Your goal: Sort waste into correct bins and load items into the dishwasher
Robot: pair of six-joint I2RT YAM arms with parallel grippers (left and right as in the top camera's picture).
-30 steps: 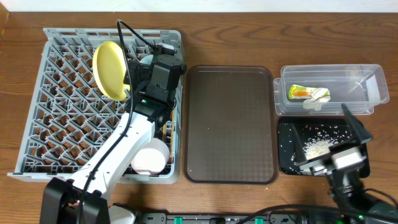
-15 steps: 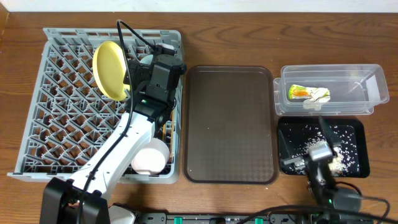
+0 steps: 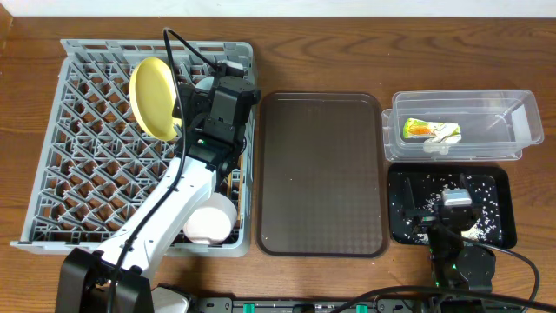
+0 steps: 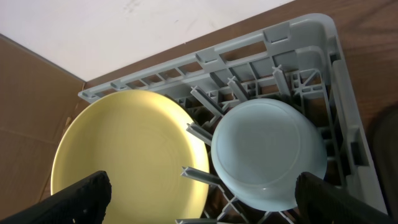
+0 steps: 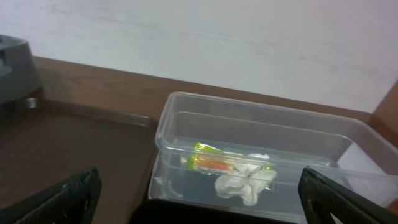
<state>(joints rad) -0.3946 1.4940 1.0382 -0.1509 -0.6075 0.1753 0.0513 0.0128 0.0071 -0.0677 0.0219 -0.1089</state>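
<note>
The dish rack (image 3: 87,165) holds a yellow plate (image 3: 149,96) and a blue bowl (image 4: 267,152), the clear tub (image 3: 514,117) holds a wrapper (image 3: 419,129) and a paper scrap (image 3: 445,136), the black tray (image 3: 397,204) holds crumbs (image 3: 476,186), and the left gripper (image 4: 202,194) and right gripper (image 5: 199,194) are both spread wide.

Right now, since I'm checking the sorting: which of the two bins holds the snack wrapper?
The clear tub: the wrapper and crumpled paper lie inside. The black tray holds white crumbs instead.
</note>
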